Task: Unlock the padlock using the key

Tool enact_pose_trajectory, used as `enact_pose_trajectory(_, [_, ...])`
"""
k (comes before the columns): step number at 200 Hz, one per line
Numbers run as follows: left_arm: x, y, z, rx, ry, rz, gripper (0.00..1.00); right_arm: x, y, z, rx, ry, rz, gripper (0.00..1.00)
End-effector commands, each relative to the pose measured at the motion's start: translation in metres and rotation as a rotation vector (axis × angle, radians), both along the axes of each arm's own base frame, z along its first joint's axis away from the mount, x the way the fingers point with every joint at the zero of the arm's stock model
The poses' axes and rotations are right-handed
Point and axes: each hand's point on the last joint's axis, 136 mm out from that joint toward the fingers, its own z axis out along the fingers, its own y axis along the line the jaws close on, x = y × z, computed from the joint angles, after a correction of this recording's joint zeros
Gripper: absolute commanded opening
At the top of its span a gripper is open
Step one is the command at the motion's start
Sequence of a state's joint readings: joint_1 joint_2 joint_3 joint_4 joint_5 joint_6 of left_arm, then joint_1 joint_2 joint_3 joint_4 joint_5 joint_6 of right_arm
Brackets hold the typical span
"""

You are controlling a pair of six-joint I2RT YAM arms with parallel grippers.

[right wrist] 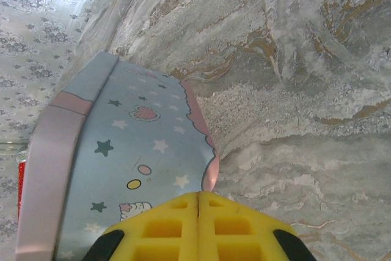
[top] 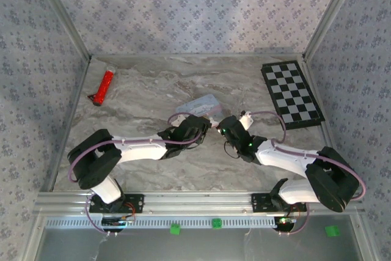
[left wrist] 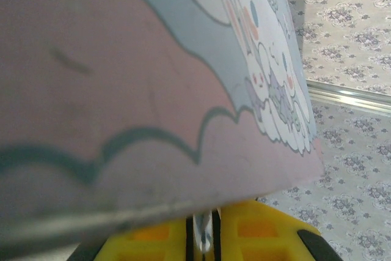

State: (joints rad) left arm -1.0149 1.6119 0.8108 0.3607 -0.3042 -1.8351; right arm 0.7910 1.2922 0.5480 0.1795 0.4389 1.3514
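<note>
Starting far to the left of the left claw [top: 200, 126], a red tool [top: 104, 86] lies well apart, out of play. The left claw's pads [left wrist: 153, 236] sit almost together, pinching a thin silvery sliver [left wrist: 203, 239]; whether that is the key, I cannot tell. Just ahead of that claw, very close, is the tin [left wrist: 153, 77]. As for the padlock, it is too small to pick out. I judge it sits at the tin's near edge, between the two claws. The right claw [right wrist: 198, 203] is almost closed, pads nearly flush, most likely pinching something thin, with the tin just ahead and to its left. A checkerboard [top: 292, 94] lies well off to its right. To do this step well, I'd say: steady the tin with the right claw, line the sliver up straight with the keyhole, go in slowly, then twist without levering. Writing? None readable: the tin carries a cartoon bunny, stars, a heart and dots, no brand.
</note>
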Motion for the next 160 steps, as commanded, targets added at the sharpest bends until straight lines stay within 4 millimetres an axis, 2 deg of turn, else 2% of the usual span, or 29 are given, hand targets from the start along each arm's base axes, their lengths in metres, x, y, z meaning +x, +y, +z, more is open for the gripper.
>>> enact_pose_trajectory(1, [0.009, -0.006, 0.02, -0.048, -0.024, 0.04, 0.0, 0.002, -0.004, 0.0, -0.017, 0.005, -0.04, 0.0])
enact_pose_trajectory(67, [0.007, -0.006, 0.019, -0.04, -0.019, 0.035, 0.0, 0.008, 0.003, 0.002, 0.01, 0.006, -0.039, 0.0])
enact_pose_trajectory(124, [0.006, -0.007, 0.017, -0.04, -0.015, 0.035, 0.0, 0.01, -0.001, 0.009, 0.028, -0.008, -0.052, 0.0])
enact_pose_trajectory(160, [0.004, -0.009, 0.017, -0.039, -0.015, 0.028, 0.0, 0.011, 0.003, 0.006, 0.048, 0.002, -0.044, 0.0])
